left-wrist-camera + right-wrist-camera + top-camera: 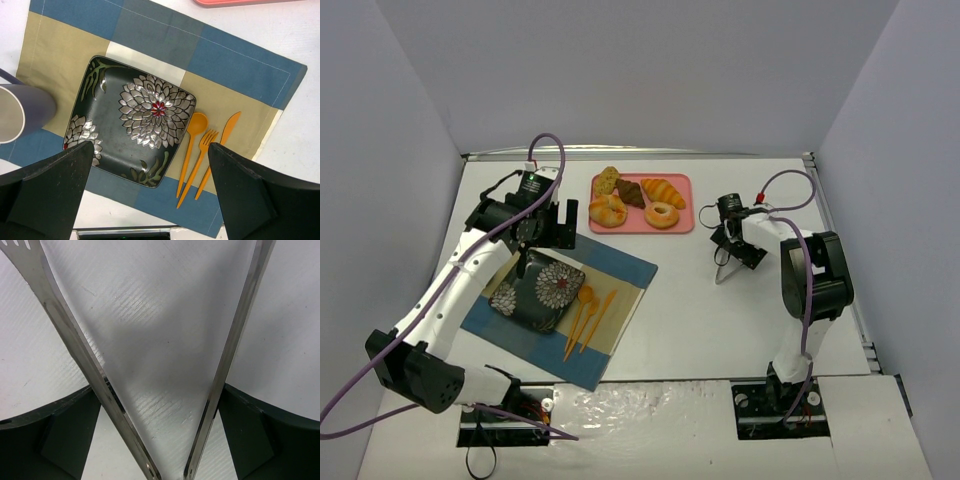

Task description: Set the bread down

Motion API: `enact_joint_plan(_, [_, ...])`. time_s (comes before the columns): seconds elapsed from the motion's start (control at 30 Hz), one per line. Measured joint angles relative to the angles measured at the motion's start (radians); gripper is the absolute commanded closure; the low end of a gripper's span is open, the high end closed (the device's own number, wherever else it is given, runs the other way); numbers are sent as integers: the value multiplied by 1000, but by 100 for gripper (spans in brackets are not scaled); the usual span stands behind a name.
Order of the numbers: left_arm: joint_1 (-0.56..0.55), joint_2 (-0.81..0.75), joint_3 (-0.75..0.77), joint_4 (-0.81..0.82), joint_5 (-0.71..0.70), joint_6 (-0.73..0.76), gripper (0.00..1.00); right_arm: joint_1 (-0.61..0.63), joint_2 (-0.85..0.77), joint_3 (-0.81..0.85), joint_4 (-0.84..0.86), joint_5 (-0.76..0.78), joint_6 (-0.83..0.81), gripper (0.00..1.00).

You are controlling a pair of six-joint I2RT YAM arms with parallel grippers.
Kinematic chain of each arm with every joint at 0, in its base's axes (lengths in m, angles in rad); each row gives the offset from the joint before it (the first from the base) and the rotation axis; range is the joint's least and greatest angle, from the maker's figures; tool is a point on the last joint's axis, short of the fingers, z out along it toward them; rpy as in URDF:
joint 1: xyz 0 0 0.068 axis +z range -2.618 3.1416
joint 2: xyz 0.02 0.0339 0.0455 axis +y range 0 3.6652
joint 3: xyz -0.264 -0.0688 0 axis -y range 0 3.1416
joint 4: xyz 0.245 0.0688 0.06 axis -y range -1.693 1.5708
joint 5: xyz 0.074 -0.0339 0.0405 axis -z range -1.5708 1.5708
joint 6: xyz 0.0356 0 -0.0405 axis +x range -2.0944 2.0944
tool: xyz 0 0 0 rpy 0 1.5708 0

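Note:
The dark brown wedge of bread (630,192) lies on the pink tray (640,229) at the back, among other pastries. My right gripper (732,243) is to the right of the tray, low over the table, open around metal tongs (722,265). In the right wrist view the tongs' two arms (75,335) spread apart between my fingers, with nothing between them, and the gripper (157,395) is wide open around them. My left gripper (542,225) is open and empty above the dark flowered plate (538,290). In the left wrist view the gripper (150,150) is over the plate (115,130).
The tray also holds a golden croissant (664,189), a ring donut (662,214) and two lighter buns (608,210). The plate lies on a blue and tan placemat (620,265) with an orange spoon, fork and knife (202,150). A grey cup (20,112) stands left of the plate.

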Motion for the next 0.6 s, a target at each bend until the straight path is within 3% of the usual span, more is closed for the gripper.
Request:
enact_joint_plan(0.13, [0,0,0,0,0,0,3,0,-4,-9,15,7,-8,21])
enact_joint_plan(0.3, [0,3,0,0,0,1,3,0,-16,-33,41,22,-14,45])
enact_joint_plan(0.43, [0,4,0,0,0,2,3,0,-26,-51,59,30,-18,55])
enact_joint_plan(0.6, [0,8,0,0,0,4,3,8,-36,-72,80,41,-19,83])
